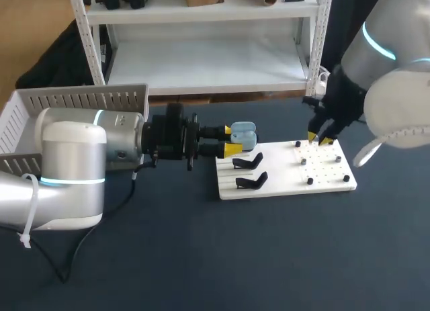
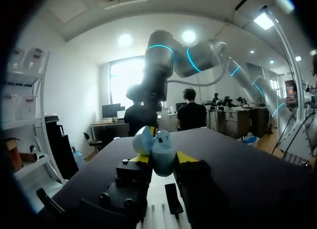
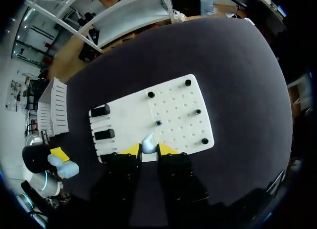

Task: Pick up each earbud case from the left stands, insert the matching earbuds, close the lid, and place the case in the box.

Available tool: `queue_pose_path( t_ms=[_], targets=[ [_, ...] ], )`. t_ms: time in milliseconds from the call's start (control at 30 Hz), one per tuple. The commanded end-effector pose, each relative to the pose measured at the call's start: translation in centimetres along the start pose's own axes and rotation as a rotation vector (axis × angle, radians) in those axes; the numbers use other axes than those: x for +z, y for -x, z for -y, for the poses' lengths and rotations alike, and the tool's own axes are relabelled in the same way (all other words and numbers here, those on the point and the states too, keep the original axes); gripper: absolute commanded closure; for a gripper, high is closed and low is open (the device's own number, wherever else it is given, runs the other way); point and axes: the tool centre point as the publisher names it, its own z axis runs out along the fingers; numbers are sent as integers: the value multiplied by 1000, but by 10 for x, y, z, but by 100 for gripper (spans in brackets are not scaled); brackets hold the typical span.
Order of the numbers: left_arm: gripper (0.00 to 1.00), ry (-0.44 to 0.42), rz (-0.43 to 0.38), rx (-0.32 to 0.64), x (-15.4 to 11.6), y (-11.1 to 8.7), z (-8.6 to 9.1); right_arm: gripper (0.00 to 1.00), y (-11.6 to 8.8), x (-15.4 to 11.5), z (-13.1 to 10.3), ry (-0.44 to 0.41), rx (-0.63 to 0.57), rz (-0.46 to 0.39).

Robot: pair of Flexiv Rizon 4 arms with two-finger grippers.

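Note:
My left gripper (image 1: 233,140) is shut on a light blue earbud case (image 1: 244,131), held level above the white board's back left corner. In the left wrist view the case (image 2: 162,157) sits between the yellow tips with its lid (image 2: 142,140) swung open. My right gripper (image 1: 320,139) hangs over the board's far right part. In the right wrist view it (image 3: 148,149) is shut on a small light blue earbud (image 3: 147,144), above the peg-hole area of the board (image 3: 173,103). Two black stands (image 1: 247,162) (image 1: 252,182) on the board's left half are bare.
A white slatted box (image 1: 67,99) stands at the back left of the table, partly behind my left arm. Several small black pegs (image 3: 197,111) stick up from the board's right half. Dark tabletop (image 1: 269,257) lies open in front of the board.

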Motion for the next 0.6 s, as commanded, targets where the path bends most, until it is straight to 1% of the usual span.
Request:
queue_pose_path(
  t_ms=[33, 133, 200, 333, 367, 467, 533, 600],
  targets=[
    [100, 3, 2, 2, 1, -1, 0, 100, -15, -57, -12, -21, -35, 1],
    [100, 3, 2, 2, 1, -1, 0, 100, -21, -76, -25, -49, -84, -22],
    [100, 3, 2, 2, 1, -1, 0, 100, -25, -85, -34, -69, -124, -33],
    [100, 3, 2, 2, 1, -1, 0, 100, -33, -99, -52, -82, -198, -51],
    [100, 3, 2, 2, 1, -1, 0, 100, -35, -102, -58, -77, -218, -62],
    [100, 3, 2, 2, 1, -1, 0, 100, -42, -105, -72, -65, -275, -59],
    [100, 3, 2, 2, 1, -1, 0, 100, -44, -104, -76, -71, -300, -71],
    [100, 3, 2, 2, 1, -1, 0, 100, -46, -103, -76, -58, -304, -69]
  ],
)
